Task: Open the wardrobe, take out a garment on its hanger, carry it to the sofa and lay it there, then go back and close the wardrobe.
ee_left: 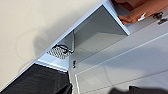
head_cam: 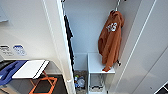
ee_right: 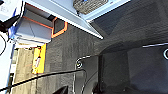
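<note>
White walls framed our head view: at lower left stood a white-topped table (head_cam: 31, 68) on orange legs, at centre the wardrobe (head_cam: 82, 37) stood open, a dark garment (head_cam: 68, 37) along its left edge. Right of centre, the orange garment (head_cam: 110, 40) hung inside, its hem touching a white shelf (head_cam: 96, 62). Both our claws were open.

- Cream wall (head_cam: 27, 27) at left, bearing two small posted notices (head_cam: 19, 49).
- Dark grey carpet (ee_right: 75, 42) underfoot.
- White-topped table (head_cam: 31, 68) on orange folding frame (head_cam: 45, 83) beside the wall.
</note>
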Available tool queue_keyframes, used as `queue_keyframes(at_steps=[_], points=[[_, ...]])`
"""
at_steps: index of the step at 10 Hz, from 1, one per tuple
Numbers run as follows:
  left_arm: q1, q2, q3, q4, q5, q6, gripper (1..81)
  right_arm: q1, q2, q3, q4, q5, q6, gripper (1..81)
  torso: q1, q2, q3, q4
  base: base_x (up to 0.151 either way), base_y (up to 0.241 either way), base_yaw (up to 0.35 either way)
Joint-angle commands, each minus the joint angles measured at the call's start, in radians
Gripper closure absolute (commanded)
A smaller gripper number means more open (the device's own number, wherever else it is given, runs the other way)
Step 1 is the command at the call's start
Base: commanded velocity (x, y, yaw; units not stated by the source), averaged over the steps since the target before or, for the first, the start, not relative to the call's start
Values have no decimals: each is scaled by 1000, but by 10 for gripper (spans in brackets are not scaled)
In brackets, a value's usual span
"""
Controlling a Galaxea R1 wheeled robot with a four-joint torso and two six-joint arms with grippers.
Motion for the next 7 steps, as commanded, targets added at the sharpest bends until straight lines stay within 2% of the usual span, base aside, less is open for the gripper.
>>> queue_keyframes(at_steps=[1, 7], points=[[-134, 69, -86, -76, -15, -2, 10, 37, -28, 24, 4, -13, 12, 10, 0, 0, 0, 0, 0, 0, 0], [-217, 163, -184, -91, 28, -2, 10, 39, -19, 33, -4, -12, 20, 10, 0, 0, 0, 0, 0, 0, 0]])
